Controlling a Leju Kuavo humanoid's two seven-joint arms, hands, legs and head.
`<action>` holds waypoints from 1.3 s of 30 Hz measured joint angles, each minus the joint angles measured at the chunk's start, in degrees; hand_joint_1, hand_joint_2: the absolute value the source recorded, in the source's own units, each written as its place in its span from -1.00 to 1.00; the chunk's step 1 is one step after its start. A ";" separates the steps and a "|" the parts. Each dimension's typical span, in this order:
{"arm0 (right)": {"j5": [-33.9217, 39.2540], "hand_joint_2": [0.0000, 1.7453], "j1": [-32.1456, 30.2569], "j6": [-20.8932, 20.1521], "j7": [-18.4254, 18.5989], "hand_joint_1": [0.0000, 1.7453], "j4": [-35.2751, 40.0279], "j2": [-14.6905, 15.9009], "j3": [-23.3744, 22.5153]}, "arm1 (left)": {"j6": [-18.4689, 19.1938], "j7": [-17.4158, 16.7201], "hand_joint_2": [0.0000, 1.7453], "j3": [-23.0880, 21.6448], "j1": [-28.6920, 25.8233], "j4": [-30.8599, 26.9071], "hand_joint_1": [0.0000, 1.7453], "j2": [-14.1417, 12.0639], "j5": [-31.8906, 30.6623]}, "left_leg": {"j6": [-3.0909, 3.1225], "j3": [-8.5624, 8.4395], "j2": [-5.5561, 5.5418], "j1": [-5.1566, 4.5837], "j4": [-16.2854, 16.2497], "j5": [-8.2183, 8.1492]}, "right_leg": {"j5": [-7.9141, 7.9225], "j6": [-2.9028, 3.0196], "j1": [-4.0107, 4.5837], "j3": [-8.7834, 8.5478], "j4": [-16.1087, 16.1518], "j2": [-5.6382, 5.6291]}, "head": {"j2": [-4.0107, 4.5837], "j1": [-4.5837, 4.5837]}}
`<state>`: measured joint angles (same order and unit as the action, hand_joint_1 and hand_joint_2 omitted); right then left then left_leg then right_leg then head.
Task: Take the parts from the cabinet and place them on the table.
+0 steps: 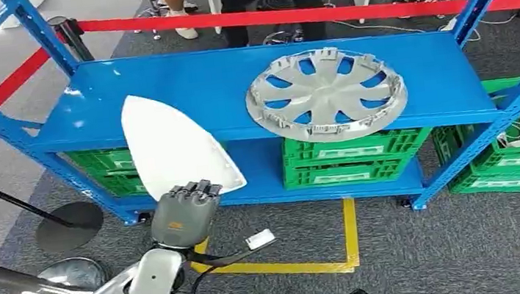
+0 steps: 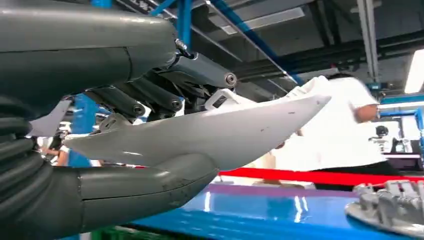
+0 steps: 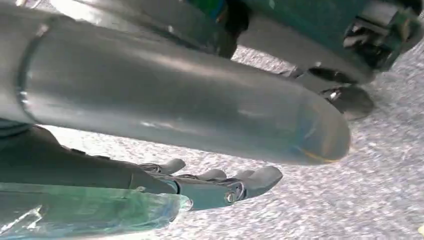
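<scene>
Left hand: the left hand (image 1: 185, 213) grips the near end of a white panel (image 1: 172, 146), dark fingers (image 1: 196, 192) curled over its top face; in the left wrist view the thumb (image 2: 150, 187) presses the underside and the fingers (image 2: 165, 95) clamp the upper side of the panel (image 2: 210, 132).
White panel: a flat, pointed white shell, held over the near left part of the blue shelf (image 1: 198, 87), its tip toward the shelf's left side; whether it touches the shelf surface cannot be told.
Hubcap: a silver hubcap (image 1: 326, 93) lies flat on the right half of the shelf, its near rim reaching the front edge, well apart from the panel; its edge shows in the left wrist view (image 2: 390, 207).
Right hand: the right hand (image 3: 210, 182) hangs over grey carpet, fingers loosely bent and close together, holding nothing.
Below the shelf: green crates (image 1: 351, 157) sit on the lower level, another green crate (image 1: 517, 155) stands beside the rack's right post.
Behind: a red barrier tape (image 1: 316, 13) runs past the far side, with people's legs (image 1: 177, 1) beyond it.
Floor: yellow tape (image 1: 351, 233) marks the carpet in front of the rack.
</scene>
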<state>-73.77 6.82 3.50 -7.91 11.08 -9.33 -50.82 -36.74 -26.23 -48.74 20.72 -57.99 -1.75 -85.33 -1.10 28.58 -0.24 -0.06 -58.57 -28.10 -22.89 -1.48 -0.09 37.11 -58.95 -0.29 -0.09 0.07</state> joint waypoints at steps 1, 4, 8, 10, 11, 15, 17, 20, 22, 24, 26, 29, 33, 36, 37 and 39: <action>0.04 -1.00 -0.03 -0.02 -0.02 -1.00 0.00 0.09 -0.06 | 0.04 -0.20 1.00 -0.06 0.12 -0.35 0.86 -0.02 0.00 | 0.28 -1.34 -0.13 -0.13 2.93 -1.00 | 0.55 -0.30 -0.05 0.17 0.02 0.03 | 0.00 -0.15; 0.09 -1.00 -0.21 -0.13 -0.20 -1.00 -0.02 0.11 -0.33 | 0.48 -0.81 1.00 -0.50 0.04 -0.35 0.86 -0.28 0.00 | 1.16 0.12 -0.06 -0.78 3.11 0.49 | 2.53 -1.25 -0.67 0.83 0.68 0.01 | 0.00 -0.09; 0.02 -1.00 -0.64 -0.31 -0.46 -1.00 -0.04 0.15 -0.39 | 0.76 -1.18 1.00 -0.98 0.19 -0.83 0.86 -0.81 0.00 | 2.57 2.54 0.18 -0.61 3.21 2.90 | -8.88 -1.74 -0.79 3.99 -9.39 0.01 | 0.00 -0.52; 0.02 -1.00 -0.36 -0.31 -0.50 -1.00 -0.04 0.15 -0.39 | 0.87 -1.18 1.00 -1.11 0.17 -0.83 0.86 -1.03 0.00 | 2.59 4.33 0.25 -0.79 3.15 4.35 | -10.84 -1.83 -0.70 4.87 -16.80 0.01 | 0.00 -0.50; 0.02 -1.00 -0.34 -0.31 -0.50 -1.00 -0.04 0.17 -0.39 | 0.96 -1.18 1.00 -1.20 0.15 -0.83 0.86 -1.12 0.00 | 2.54 5.20 0.28 -0.85 3.13 5.02 | -8.93 -1.79 -0.64 4.10 -17.50 0.01 | 0.00 -0.50; 0.00 -1.00 0.04 -0.31 -0.50 -1.00 -0.02 0.28 -0.46 | 0.98 -1.18 1.00 -1.40 0.12 -1.05 0.86 -1.38 0.00 | 1.74 8.26 0.13 -0.98 2.85 7.61 | -6.31 -1.37 -0.50 -7.83 -2.43 0.00 | -0.02 -0.52; -0.02 -1.00 0.19 -0.31 -0.59 -1.00 0.00 0.31 -0.50 | 1.01 -1.27 1.00 -1.42 0.22 -1.33 0.86 -1.55 0.00 | 1.26 8.52 0.20 -1.05 2.69 8.74 | -7.80 -1.05 -0.20 -10.30 2.08 -0.20 | -0.02 -0.28; -0.02 -1.00 0.02 -0.31 -0.59 -1.00 -0.02 0.30 -0.68 | 1.05 -1.31 1.00 -1.73 0.14 -1.44 0.86 -1.70 0.00 | 0.28 9.23 0.12 -0.79 2.64 9.64 | -6.48 0.33 -0.17 -8.57 1.81 -0.02 | 0.00 -0.42; -0.07 -1.00 0.21 -0.31 -0.57 -1.00 -0.02 0.31 -0.70 | 1.09 -1.40 1.00 -1.99 0.17 -1.51 0.86 -1.86 0.00 | -0.52 10.71 0.15 -0.53 -1.43 2.75 | -4.90 1.12 -0.16 -7.52 1.73 0.07 | 0.00 -0.13; -0.15 -1.00 0.27 -0.31 -0.59 -1.00 -0.02 0.33 -0.70 | 1.35 -1.81 1.00 -2.08 0.22 -1.57 0.86 -1.95 0.00 | -0.98 12.43 0.15 -0.31 -10.04 -3.85 | -3.26 1.49 -0.04 -5.52 1.65 0.10 | 0.00 -0.13; -0.50 -1.00 0.14 -0.17 -0.59 -1.00 -0.02 0.37 -0.70 | 2.43 -2.67 1.00 -2.12 -0.28 -2.12 0.86 -2.60 0.00 | -1.03 12.57 0.15 -0.26 -15.57 -3.52 | -1.77 1.45 0.08 -3.39 1.57 0.18 | 0.00 -0.15; -0.66 -1.00 -0.08 0.83 -0.70 -1.00 -0.02 0.37 -0.70 | 3.89 -4.85 1.00 -2.21 -2.64 -6.41 0.86 -5.86 0.00 | -0.46 6.69 0.14 -0.27 -10.17 2.87 | 0.39 1.39 0.26 -0.30 1.26 -0.04 | 0.00 -0.11; -0.68 -1.00 -0.53 1.27 -0.98 -1.00 -0.02 0.37 -0.70 | 4.37 -5.79 1.00 -2.08 -3.97 -10.64 0.86 -9.24 -0.02 | 0.70 -2.97 -0.02 -0.88 4.58 -1.44 | 2.96 0.40 0.33 1.31 1.30 0.00 | -0.02 -0.24; -0.66 -1.00 -1.04 1.33 -1.09 -1.00 -0.04 0.20 -0.70 | 4.83 -5.81 1.00 -2.12 -5.55 -11.87 0.86 -10.80 0.00 | 1.93 -1.31 0.29 -1.03 4.94 0.73 | 3.07 -0.49 -0.34 2.20 1.36 -0.05 | 0.00 0.22; -0.66 -1.00 -1.28 1.29 -1.09 -1.00 -0.07 0.13 -0.70 | 5.01 -5.81 1.00 -2.08 -5.89 -12.13 0.86 -10.99 -0.02 | 2.38 -0.56 0.22 -1.06 4.93 1.35 | -0.34 -0.68 -0.25 3.05 -0.23 0.01 | -0.02 0.04; -0.81 -1.00 -1.41 1.44 -1.20 -1.00 -0.07 0.13 -0.70 | 5.20 -5.77 1.00 -2.03 -6.34 -13.13 0.86 -11.34 -0.02 | 2.75 1.06 0.22 -1.08 4.91 2.83 | -8.02 -0.97 -0.34 4.51 -8.23 0.02 | -0.02 -0.66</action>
<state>-74.57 5.41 4.94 -9.11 11.01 -9.20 -51.52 -31.54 -32.00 -50.77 14.38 -71.12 -13.09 -85.35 1.65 29.64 -0.02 -1.14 -53.66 -25.27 -30.91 -2.44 -0.43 41.63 -67.18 -0.28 -0.11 -0.59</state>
